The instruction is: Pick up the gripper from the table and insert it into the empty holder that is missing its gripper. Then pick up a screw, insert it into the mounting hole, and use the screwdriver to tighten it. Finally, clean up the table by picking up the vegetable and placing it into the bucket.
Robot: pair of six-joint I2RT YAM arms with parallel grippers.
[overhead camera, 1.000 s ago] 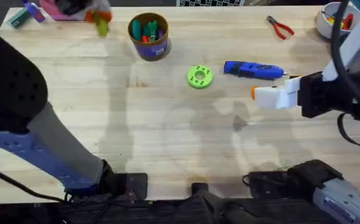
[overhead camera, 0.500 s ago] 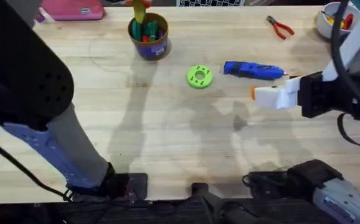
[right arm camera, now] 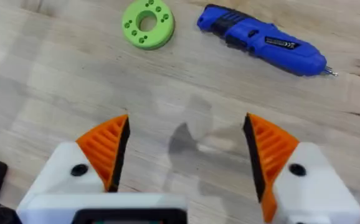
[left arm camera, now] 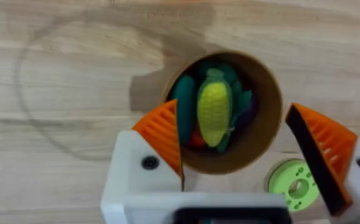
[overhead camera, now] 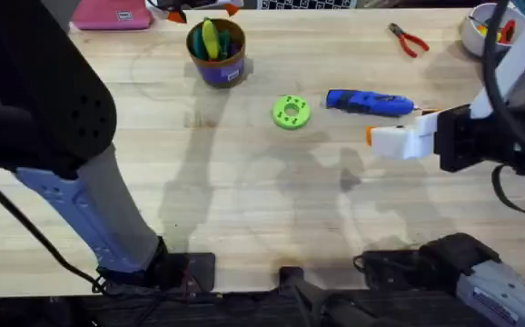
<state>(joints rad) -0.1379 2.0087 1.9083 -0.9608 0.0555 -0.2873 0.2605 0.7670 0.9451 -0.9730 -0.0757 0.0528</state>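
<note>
Yellow with a green end, the vegetable lies inside the bucket among other toy pieces at the far side of the table, and we see it between and beyond the left gripper, whose jaws are spread wide with nothing in them. At the right, we find the right gripper also spread and empty, low over bare wood, with the screwdriver lying just beyond it beside a green disc.

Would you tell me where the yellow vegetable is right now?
The vegetable lies inside the bucket at the table's far left-centre in the overhead view, directly below the open left gripper.
</note>
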